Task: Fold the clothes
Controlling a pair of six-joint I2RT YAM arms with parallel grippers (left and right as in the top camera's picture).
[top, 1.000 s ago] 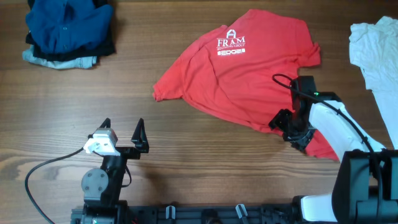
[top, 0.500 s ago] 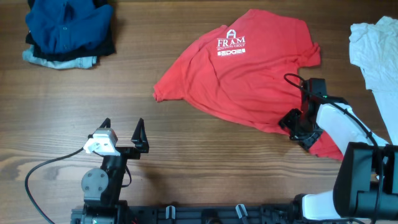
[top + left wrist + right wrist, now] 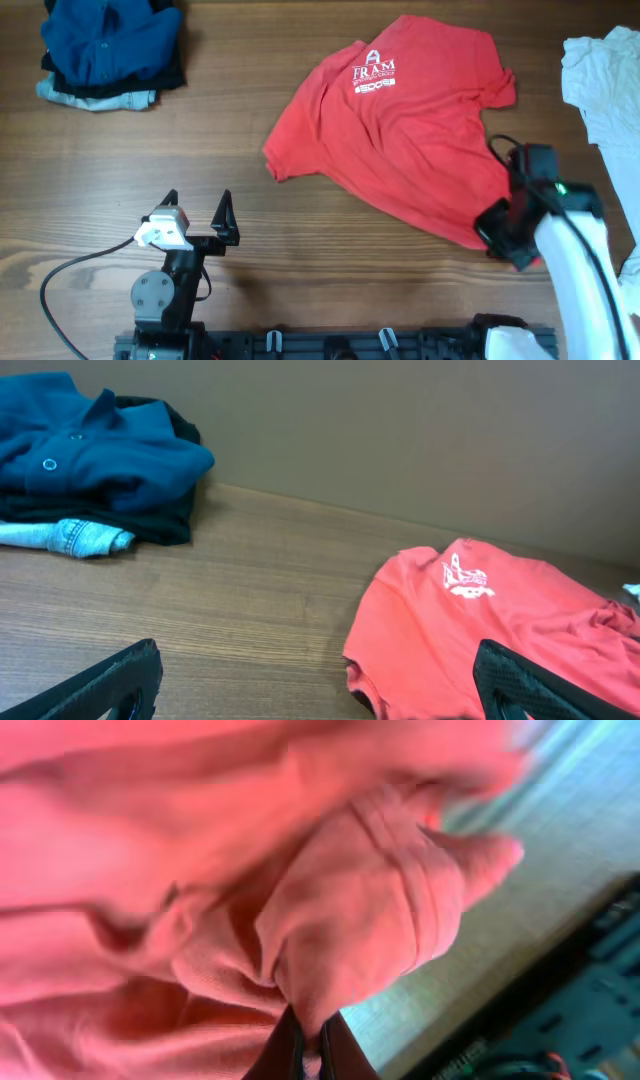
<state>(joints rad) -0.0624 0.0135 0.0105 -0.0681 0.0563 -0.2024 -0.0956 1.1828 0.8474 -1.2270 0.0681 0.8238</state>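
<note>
Lettering on the red T-shirt reads FRAM; my right gripper pinches its bunched edge, my left gripper stands spread wide.

Wood-grain bench. Far left corner — a stacked pile: blue collared shirt on top, black garment under it, light denim piece poking out below. Crumpled white garment at right edge — partly cropped. Plain tan wall behind.

We see the red T-shirt lying crumpled on the worktop, right of centre, white lettering facing up, its near right corner bunched into thick folds.
</note>
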